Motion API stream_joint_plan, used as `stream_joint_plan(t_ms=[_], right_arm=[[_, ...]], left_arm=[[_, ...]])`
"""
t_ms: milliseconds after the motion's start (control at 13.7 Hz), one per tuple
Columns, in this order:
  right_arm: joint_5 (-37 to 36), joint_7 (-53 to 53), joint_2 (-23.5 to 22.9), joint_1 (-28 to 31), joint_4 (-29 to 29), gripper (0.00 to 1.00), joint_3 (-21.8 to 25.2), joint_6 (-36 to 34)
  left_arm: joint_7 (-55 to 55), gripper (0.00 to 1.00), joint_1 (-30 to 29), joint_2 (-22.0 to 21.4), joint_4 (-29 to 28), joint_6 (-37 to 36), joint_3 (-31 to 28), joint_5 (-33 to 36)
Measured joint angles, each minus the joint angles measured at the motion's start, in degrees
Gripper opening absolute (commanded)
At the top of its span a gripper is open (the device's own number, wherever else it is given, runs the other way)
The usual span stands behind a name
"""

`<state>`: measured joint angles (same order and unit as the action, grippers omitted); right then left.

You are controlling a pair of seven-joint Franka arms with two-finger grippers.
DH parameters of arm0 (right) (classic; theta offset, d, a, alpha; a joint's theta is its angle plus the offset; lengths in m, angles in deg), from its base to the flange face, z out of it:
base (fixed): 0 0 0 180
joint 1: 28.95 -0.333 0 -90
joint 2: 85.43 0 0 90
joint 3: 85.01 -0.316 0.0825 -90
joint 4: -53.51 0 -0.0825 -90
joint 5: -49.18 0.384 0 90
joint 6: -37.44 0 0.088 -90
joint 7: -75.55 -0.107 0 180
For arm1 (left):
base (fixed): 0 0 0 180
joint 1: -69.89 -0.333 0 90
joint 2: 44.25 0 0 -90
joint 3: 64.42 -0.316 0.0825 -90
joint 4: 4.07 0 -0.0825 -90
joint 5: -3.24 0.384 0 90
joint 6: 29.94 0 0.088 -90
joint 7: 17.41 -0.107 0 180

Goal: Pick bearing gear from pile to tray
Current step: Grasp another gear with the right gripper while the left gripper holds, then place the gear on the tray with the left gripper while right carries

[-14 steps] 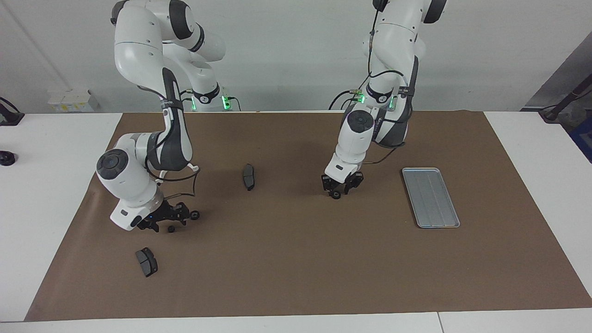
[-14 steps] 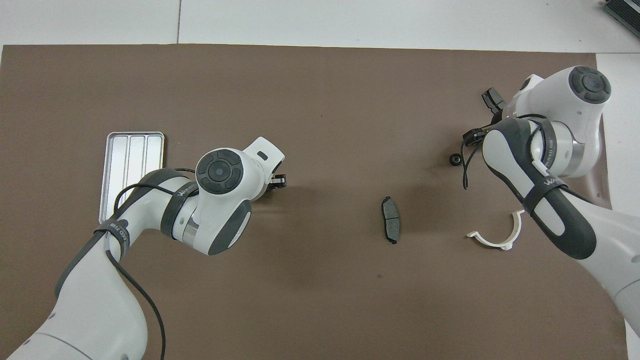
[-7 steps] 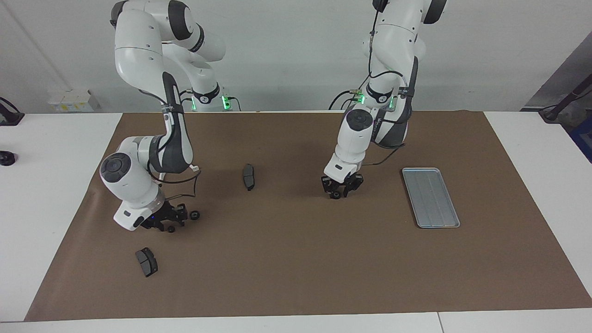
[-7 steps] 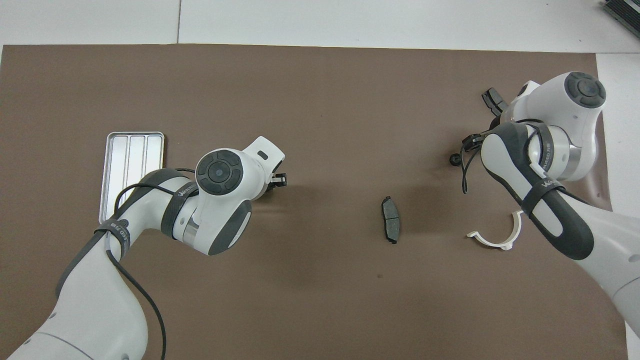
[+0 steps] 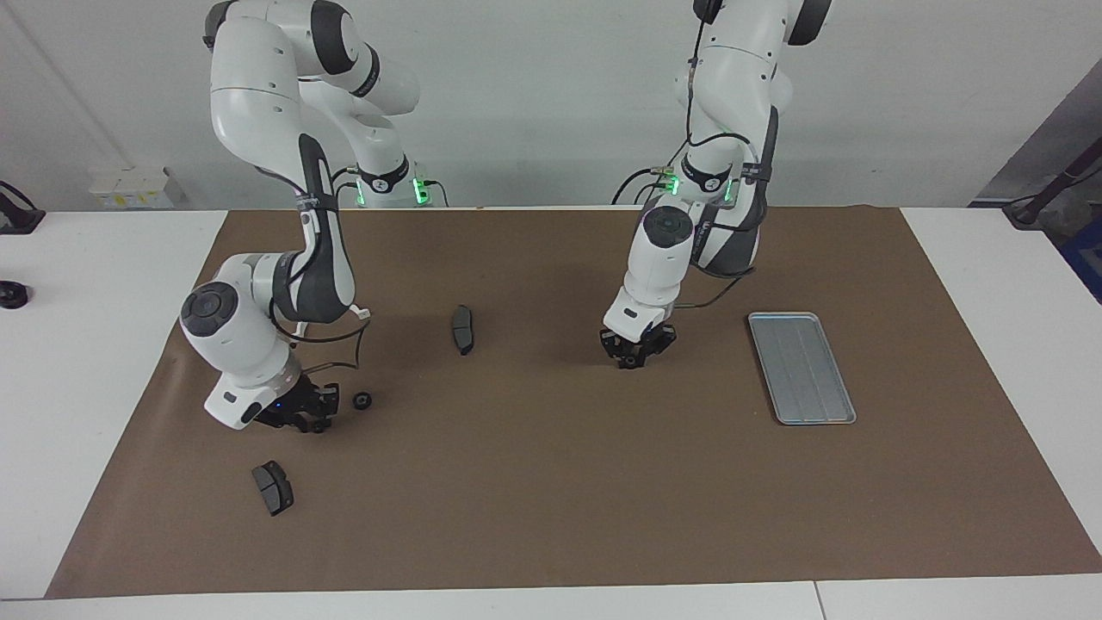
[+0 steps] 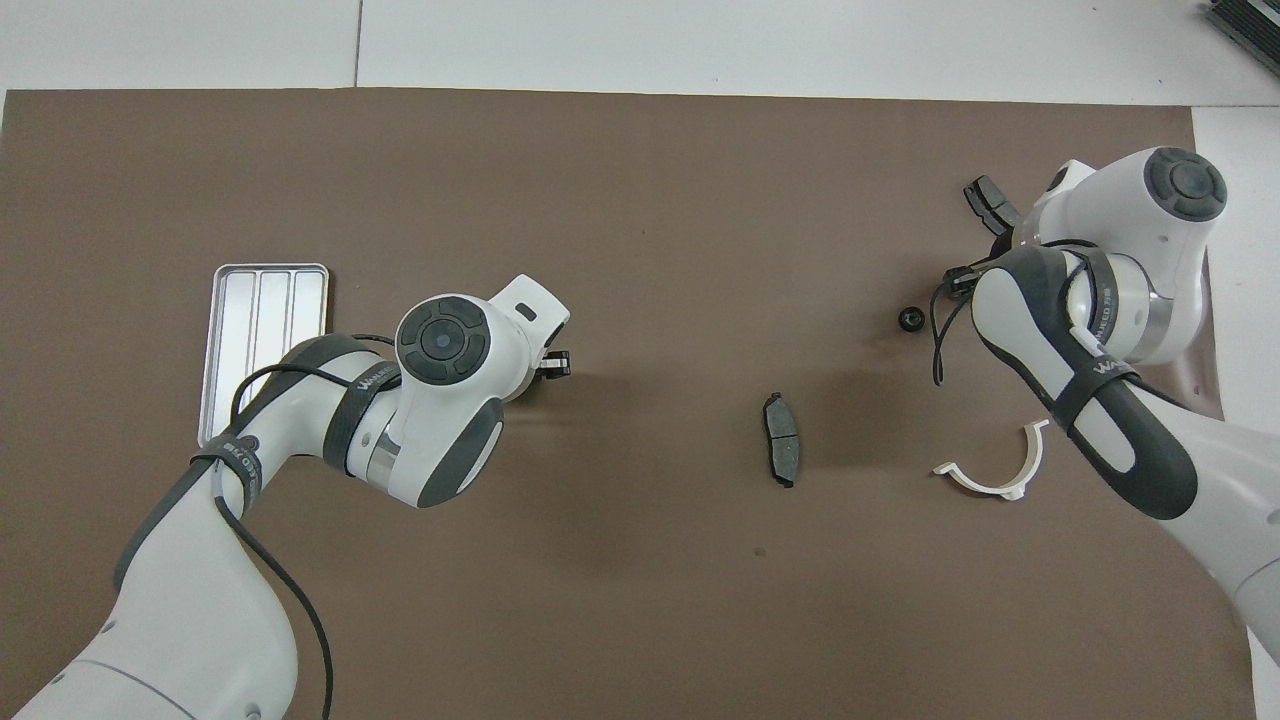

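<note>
Now both arms bend low, pincers at the mat (image 5: 551, 482).

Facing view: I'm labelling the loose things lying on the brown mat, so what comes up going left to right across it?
Brake pad → small black gear → second brake pad → tray.

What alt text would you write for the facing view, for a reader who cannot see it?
Two white robot arms reach down to a brown mat: the left gripper is down at a small black gear, the right gripper is low beside another gear. Two dark brake pads lie loose, and the metal tray holds nothing.
</note>
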<state>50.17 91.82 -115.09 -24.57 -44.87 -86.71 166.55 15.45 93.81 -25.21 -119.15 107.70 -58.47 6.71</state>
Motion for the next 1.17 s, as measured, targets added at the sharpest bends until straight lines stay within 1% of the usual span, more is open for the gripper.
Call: stream_joint_plan(t_ms=[146, 219, 292, 438, 656, 802, 875, 1021, 1167], right_arm=[[0.00, 0.00, -0.01, 0.00, -0.05, 0.31, 0.00, 0.73], [0.00, 0.00, -0.02, 0.00, -0.14, 0.26, -0.03, 1.42], [0.00, 0.00, -0.02, -0.03, -0.22, 0.25, -0.06, 1.85], [0.00, 0.00, -0.02, -0.08, -0.27, 0.22, -0.12, 2.10], [0.00, 0.00, -0.01, -0.08, -0.27, 0.12, -0.12, 2.10], [0.00, 0.00, -0.01, -0.14, -0.27, 0.02, -0.13, 2.15], [0.00, 0.00, -0.02, -0.27, -0.26, 0.00, -0.16, 2.19], [0.00, 0.00, 0.00, -0.88, 0.05, 0.00, -0.50, 2.23], [0.00, 0.00, 0.23, -3.02, 1.24, 0.00, -0.75, 2.21]], left_arm=[[0.00, 0.00, 0.00, 0.00, 0.78, -2.31, -0.01, 0.00], [0.00, 0.00, -0.02, -0.05, 1.21, -2.92, -0.05, 0.00], [0.00, 0.00, -0.21, -0.30, 1.74, -3.83, -0.13, 0.00], [-2.51, 0.00, -2.34, -2.51, 2.95, -6.58, -0.43, 0.04], [-12.11, 0.00, -9.54, -8.81, 3.50, -11.52, -0.77, 0.05], [-19.61, 0.00, -16.11, -12.00, 3.47, -12.93, -0.95, 0.05], [-23.07, 0.00, -19.10, -12.50, 3.37, -13.15, -1.02, 0.05], [-30.15, 0.00, -24.43, -12.46, 2.53, -13.15, -1.09, 0.04], [-36.44, 0.00, -28.87, -12.54, 0.52, -12.12, -1.12, 0.04]])
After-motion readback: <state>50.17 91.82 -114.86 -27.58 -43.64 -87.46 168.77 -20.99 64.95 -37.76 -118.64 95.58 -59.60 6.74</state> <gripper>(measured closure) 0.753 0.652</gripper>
